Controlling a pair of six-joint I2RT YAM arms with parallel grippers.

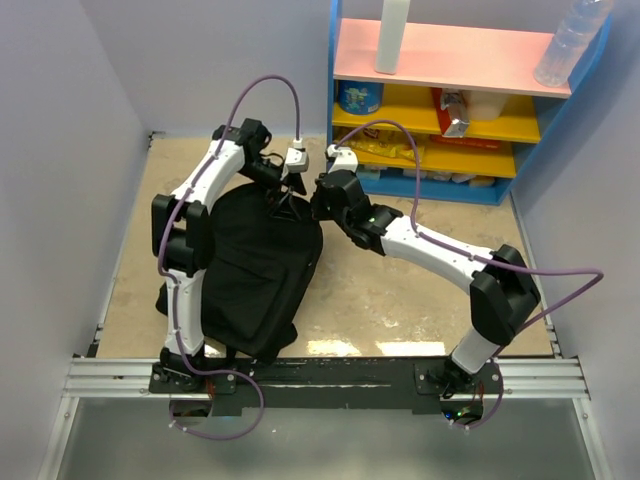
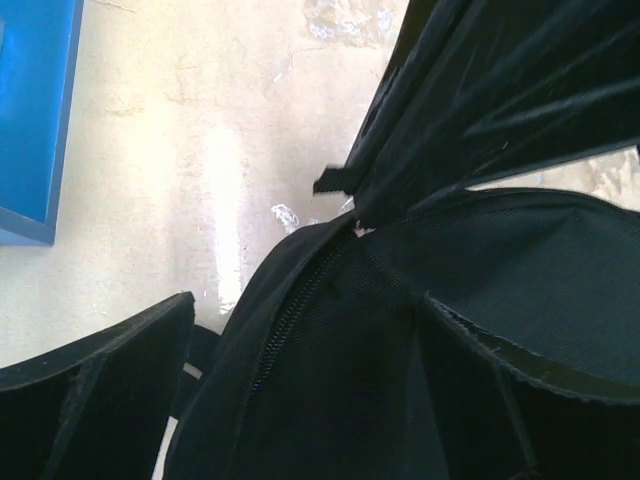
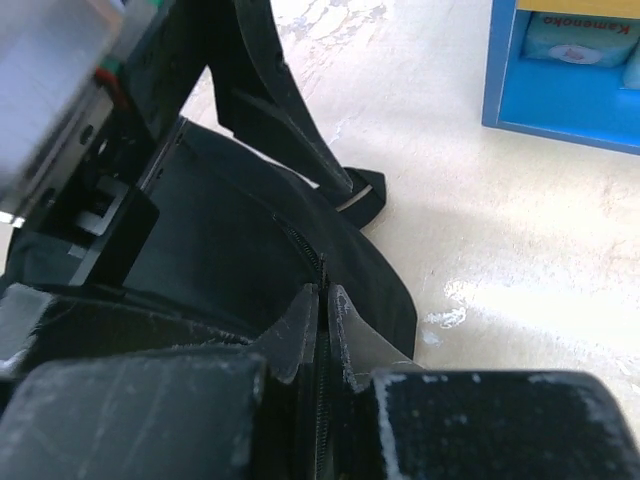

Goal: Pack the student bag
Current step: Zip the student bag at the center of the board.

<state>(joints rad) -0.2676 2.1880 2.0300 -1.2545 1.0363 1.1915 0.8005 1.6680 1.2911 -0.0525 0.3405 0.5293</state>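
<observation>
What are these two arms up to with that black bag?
Two robot arms are working on a black backpack that lies flat on the table. The right gripper is pinched shut on the zipper edge at the bag's far end. The left gripper hangs close beside it over the fabric, with its jaws wide open and gripping nothing.

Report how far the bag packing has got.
Done: the student bag lies flat on the table, and the zipper stretch in view looks closed. In hand: the right fingers are shut, pinching the bag's fabric at the zipper; the left fingers stand open over the bag's top, holding nothing. Remaining: what is inside cannot be seen, so packing may be complete; the right fingers have yet to release.
</observation>
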